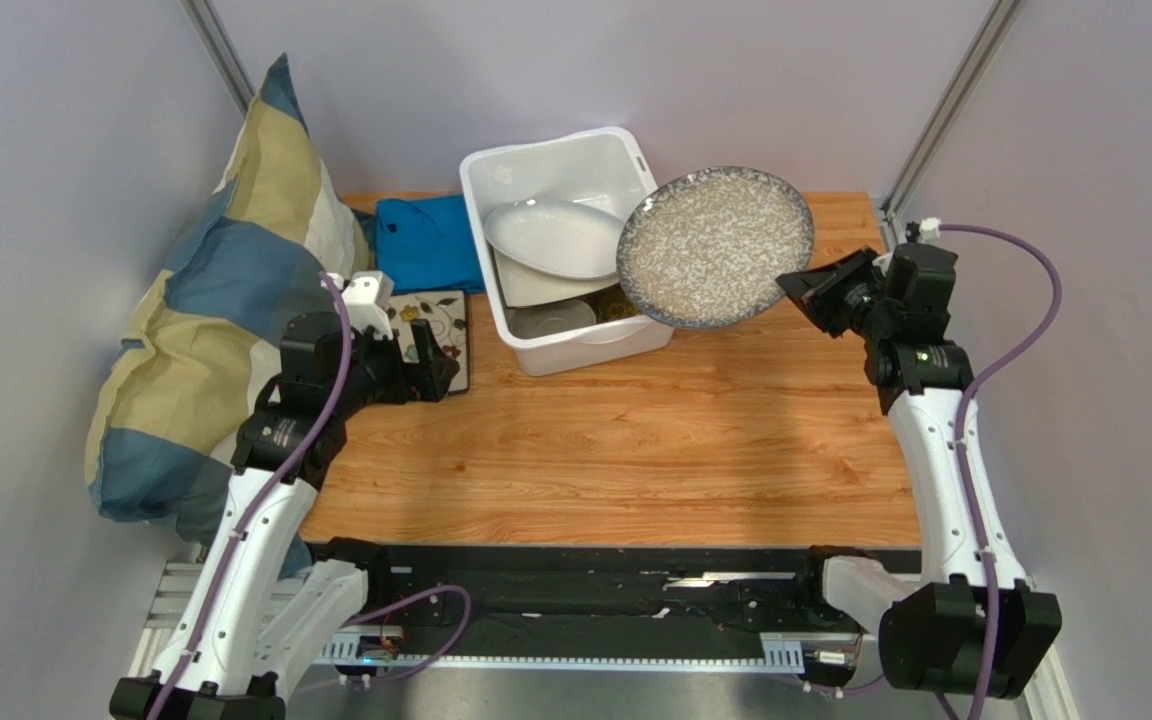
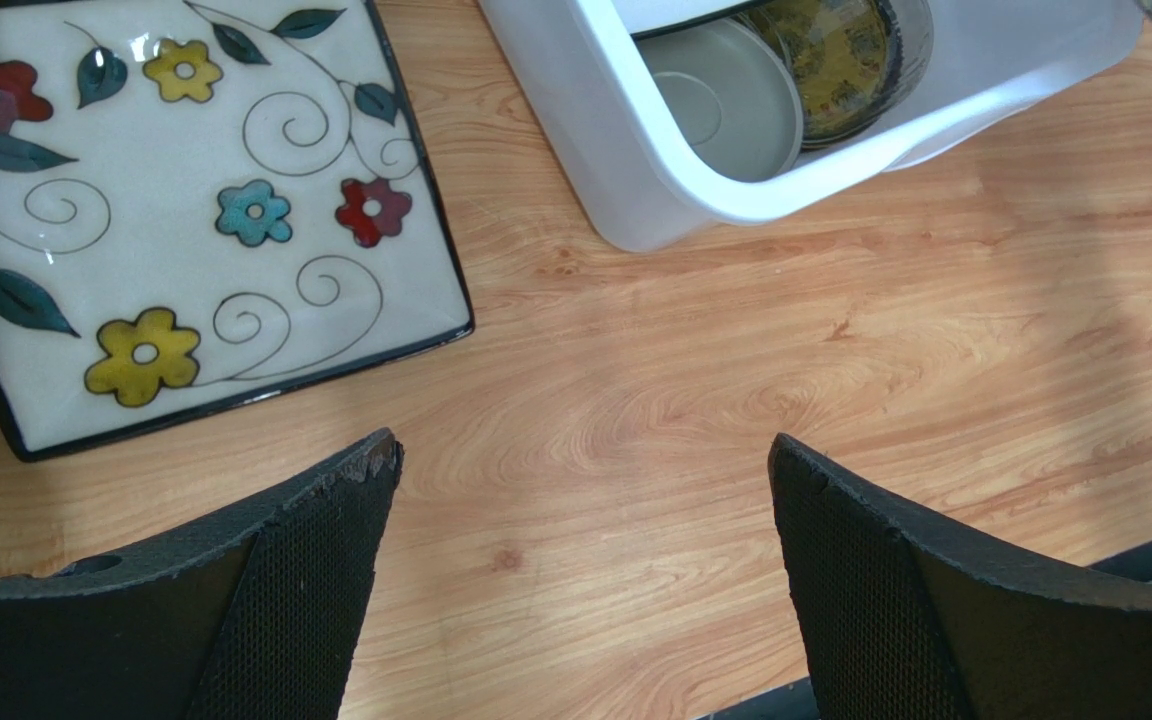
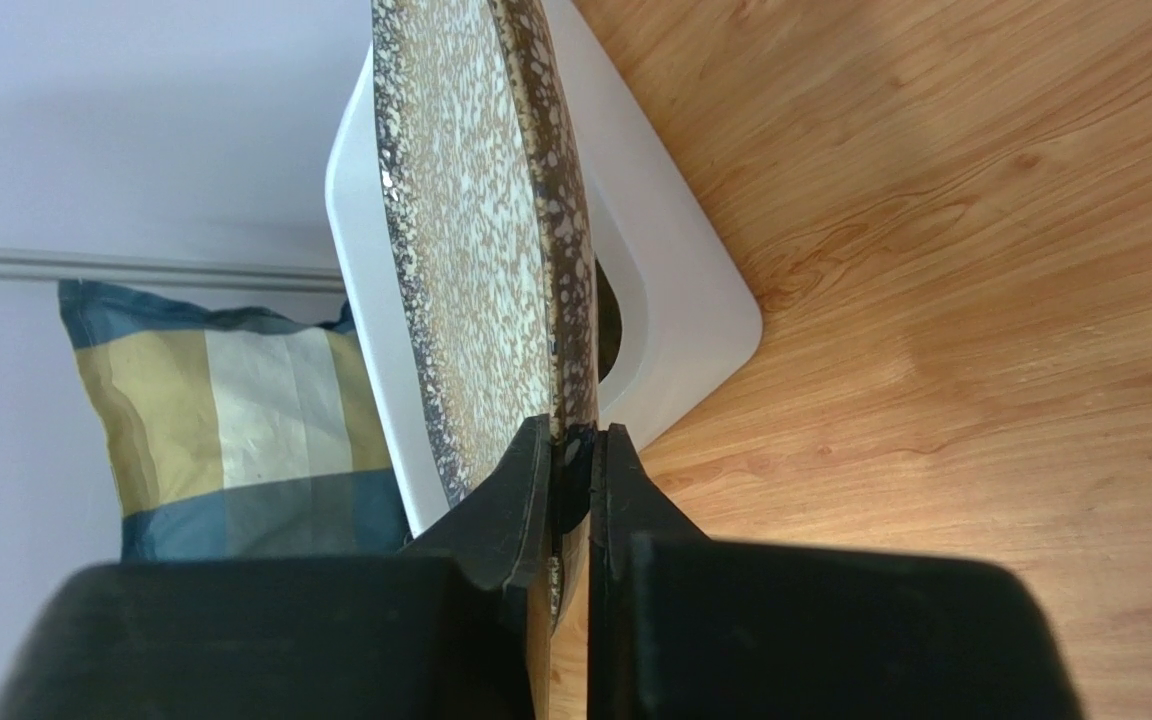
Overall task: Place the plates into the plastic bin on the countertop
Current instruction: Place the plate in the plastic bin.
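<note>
My right gripper is shut on the rim of the large grey-speckled round plate and holds it tilted in the air over the right end of the white plastic bin. In the right wrist view the plate stands edge-on between my fingers, with the bin behind it. The bin holds the white oval platter and smaller plates. My left gripper is open and empty, above the front part of the floral square plate, which lies flat on the countertop.
A folded blue cloth lies behind the floral plate, left of the bin. A blue and yellow checked pillow leans at the table's left edge. Grey walls close in the back and sides.
</note>
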You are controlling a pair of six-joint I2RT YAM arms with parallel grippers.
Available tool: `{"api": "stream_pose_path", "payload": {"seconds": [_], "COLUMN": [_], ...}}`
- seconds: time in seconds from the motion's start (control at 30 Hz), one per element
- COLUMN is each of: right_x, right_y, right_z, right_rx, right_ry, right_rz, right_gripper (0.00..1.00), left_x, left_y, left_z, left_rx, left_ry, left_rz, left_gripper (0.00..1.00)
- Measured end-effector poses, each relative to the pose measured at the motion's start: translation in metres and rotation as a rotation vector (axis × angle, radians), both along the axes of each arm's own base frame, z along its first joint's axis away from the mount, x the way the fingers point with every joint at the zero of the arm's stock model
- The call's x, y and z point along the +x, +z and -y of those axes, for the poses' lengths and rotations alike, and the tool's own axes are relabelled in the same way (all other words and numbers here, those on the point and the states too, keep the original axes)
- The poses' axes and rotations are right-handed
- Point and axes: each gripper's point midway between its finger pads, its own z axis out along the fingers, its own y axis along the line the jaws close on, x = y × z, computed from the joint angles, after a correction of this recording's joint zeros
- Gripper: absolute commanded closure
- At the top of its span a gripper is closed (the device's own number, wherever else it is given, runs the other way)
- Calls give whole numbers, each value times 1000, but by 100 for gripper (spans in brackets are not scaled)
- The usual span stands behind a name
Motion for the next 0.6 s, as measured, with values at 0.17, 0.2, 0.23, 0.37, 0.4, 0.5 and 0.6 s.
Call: {"api": "stream_pose_path", "payload": {"seconds": [0.17,0.2,0.23,0.37,0.4,0.5,0.6], "right_x": [12,14,16,27,30,39,47], "right_y": [-9,-11,-14,-24,-27,-37,-47], "right_z": [-26,-33,-37,-58,-63,-77,-88], "right_rx": [-7,-10,-14,-28,-31,-35,-32], "right_ry": [65,80,89,127,137,159,173], "right_rz": [-26,-28,-35,-55,-61,-75,-86], "right_gripper": [100,100,100,100,100,100,100], "left_x": [0,0,0,0,0,0,0], "left_y": [0,0,0,0,1,1,1], "left_z": [0,0,0,0,0,0,0], "left_rx": [0,0,0,0,0,0,0], "left_ry": [0,0,0,0,0,0,0], "left_rz": [1,1,2,2,2,2,3], "left_gripper": [4,4,4,4,4,4,4]}}
